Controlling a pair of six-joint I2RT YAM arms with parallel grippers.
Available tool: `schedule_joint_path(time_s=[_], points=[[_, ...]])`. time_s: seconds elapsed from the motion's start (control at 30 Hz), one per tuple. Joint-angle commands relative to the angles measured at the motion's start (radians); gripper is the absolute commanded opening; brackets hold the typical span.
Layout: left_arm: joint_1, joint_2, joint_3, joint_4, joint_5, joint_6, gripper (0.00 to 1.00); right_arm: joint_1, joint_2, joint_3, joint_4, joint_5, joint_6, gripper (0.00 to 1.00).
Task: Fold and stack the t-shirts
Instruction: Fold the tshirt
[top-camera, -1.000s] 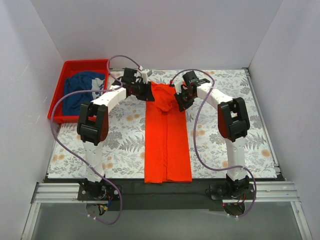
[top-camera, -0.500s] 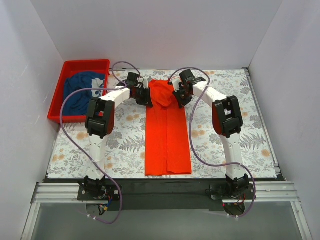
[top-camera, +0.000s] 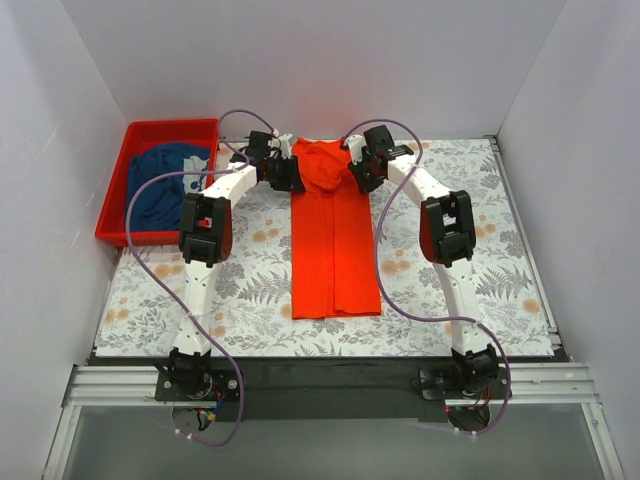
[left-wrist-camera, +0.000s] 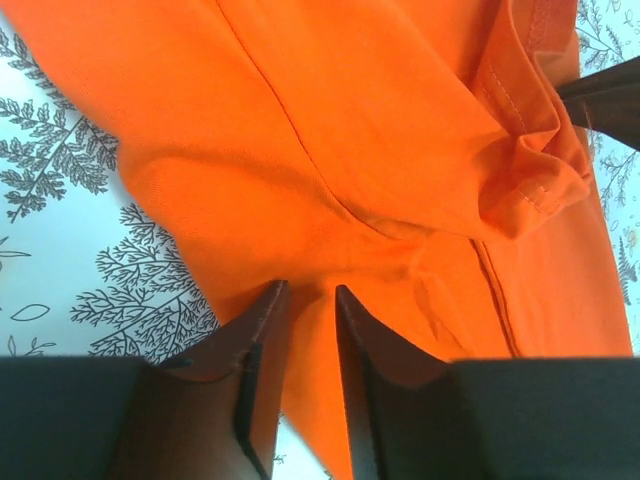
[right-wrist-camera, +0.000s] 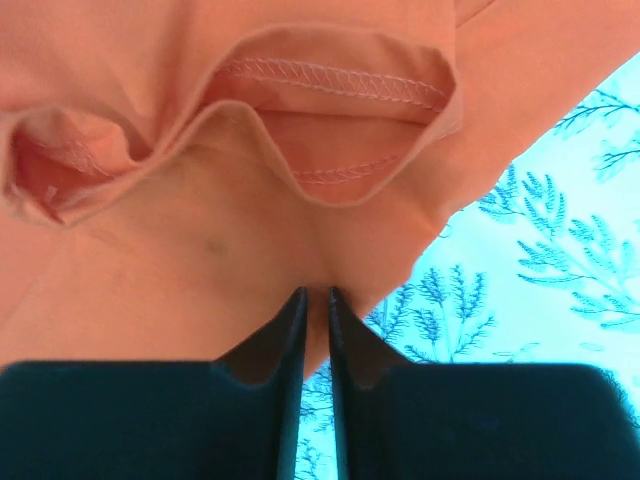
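**A:** Where is the orange shirt (top-camera: 335, 250) just now?

**B:** It lies as a long narrow strip down the middle of the bench (top-camera: 250, 270), with its far end bunched up between the two claws. The blue shirt (top-camera: 160, 185) sits in the red bin (top-camera: 170, 127), far left.

**A:** And the claws?

**B:** The left claw (top-camera: 292, 178) is opening over a fold at the strip's far left edge. The right claw (top-camera: 356, 176) is pinched almost together on the far right edge.

**A:** So how should this fold go?

**B:** I'd say the far end comes over toward the near hem. Lift both corners level and pull them gently apart so the bunch flattens. Carry them at one pace and lay the edges square before letting go.
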Motion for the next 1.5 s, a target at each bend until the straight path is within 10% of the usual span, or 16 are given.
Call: schedule_joint_path(time_s=[0.0,0.2,0.27,0.43,0.53,0.77,0.97,1.17,1.47], points=[[0.007,-0.033,0.036,-0.043,-0.025,0.013,0.28,-0.012,-0.045,0.022,-0.004,0.016,-0.02,0.22],[0.036,-0.269,0.027,-0.059,0.022,0.119,0.58,-0.012,-0.381,-0.09,0.005,-0.148,-0.016,0.56],[0.034,-0.382,-0.004,-0.063,0.054,0.174,0.84,-0.012,-0.502,-0.107,0.01,-0.183,-0.042,0.69],[0.034,-0.589,-0.186,-0.041,0.159,0.199,0.86,-0.011,-0.715,-0.307,0.098,-0.259,-0.095,0.71],[0.034,-0.746,-0.391,0.025,0.17,0.232,0.87,-0.012,-0.858,-0.447,0.097,-0.33,-0.238,0.98],[0.028,-1.118,-0.887,-0.04,0.398,0.464,0.88,0.032,-1.224,-0.994,0.021,-0.45,-0.509,0.98],[-0.169,-1.462,-1.321,0.064,0.199,0.728,0.84,0.246,-1.421,-1.352,0.017,-0.297,-0.681,0.82],[-0.325,-1.42,-1.508,0.103,0.186,0.808,0.58,0.354,-1.418,-1.544,0.122,-0.273,-0.678,0.6],[-0.487,-1.361,-1.619,0.352,-0.033,0.775,0.54,0.388,-1.303,-1.581,0.203,-0.226,-0.71,0.42]])
